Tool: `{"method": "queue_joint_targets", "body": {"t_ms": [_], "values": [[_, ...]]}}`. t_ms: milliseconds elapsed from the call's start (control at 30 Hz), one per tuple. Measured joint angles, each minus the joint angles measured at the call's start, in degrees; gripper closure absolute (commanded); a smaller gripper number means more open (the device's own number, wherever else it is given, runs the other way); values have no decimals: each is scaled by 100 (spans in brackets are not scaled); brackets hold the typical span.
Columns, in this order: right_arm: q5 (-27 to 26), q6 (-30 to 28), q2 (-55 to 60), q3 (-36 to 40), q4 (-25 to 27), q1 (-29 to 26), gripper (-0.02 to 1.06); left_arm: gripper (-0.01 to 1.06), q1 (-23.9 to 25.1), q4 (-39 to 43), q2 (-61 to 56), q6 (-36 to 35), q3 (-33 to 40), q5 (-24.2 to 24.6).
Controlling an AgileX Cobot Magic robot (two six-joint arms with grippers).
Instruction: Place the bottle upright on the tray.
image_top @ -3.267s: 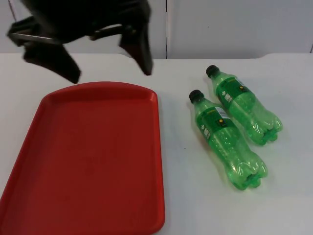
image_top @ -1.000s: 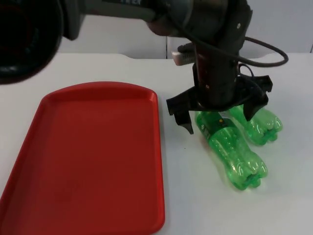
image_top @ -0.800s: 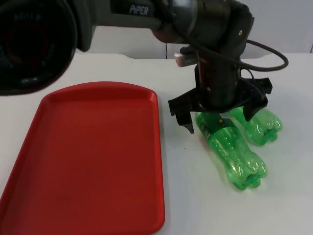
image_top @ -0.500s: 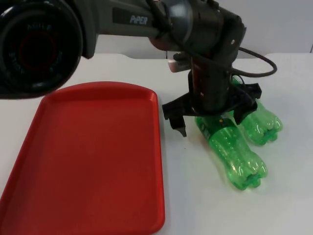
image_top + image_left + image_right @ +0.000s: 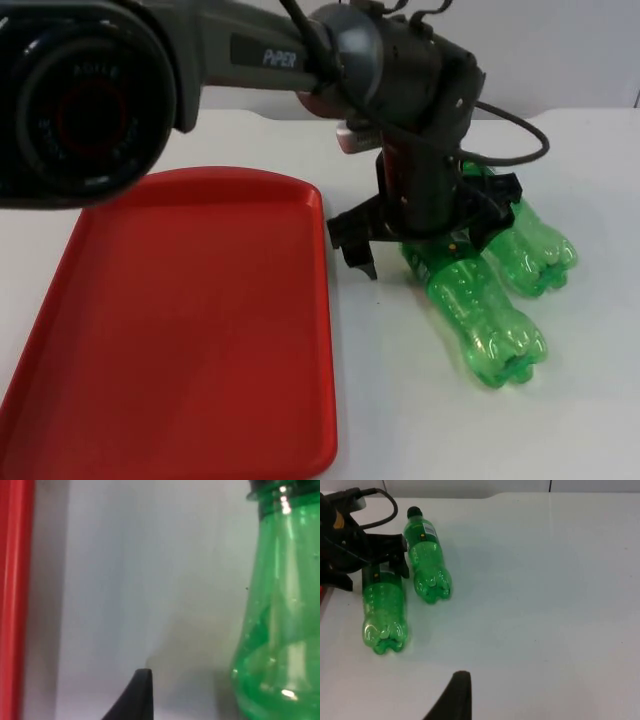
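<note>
top view: near bottle's (image 5: 478, 310) neck behind left tool (image 5: 425, 240)

Looking like robot lab bench: bare white table top (image 5: 200, 140) ending at grey partition wall (image 5: 560, 50), nothing domestic showing.

Spare green bottle (image 5: 535, 250) lying on its side on white table (image 5: 590, 400), just beyond the one under my left gripper. Lobed base faces front edge. From right wrist view, same bottle (image 5: 426, 560): black cap (image 5: 413, 513) points toward grey partition wall (image 5: 570, 50), label with white patch just below neck. Looks empty, clear green through and through. Table runs back to wall, vertical seam (image 5: 550, 485) in wall panel.
</note>
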Motion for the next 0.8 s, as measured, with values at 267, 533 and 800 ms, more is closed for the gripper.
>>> {"method": "queue_joint_targets", "body": {"t_ms": [267, 533, 800], "values": [[0, 0, 0, 0, 0, 0, 9, 0, 0, 39, 70, 0, -19, -42], [0, 0, 0, 0, 0, 0, 9, 14, 0, 64, 79, 11, -34, -69], [0, 0, 0, 0, 0, 0, 9, 105, 0, 76, 113, 11, -34, 120]]}}
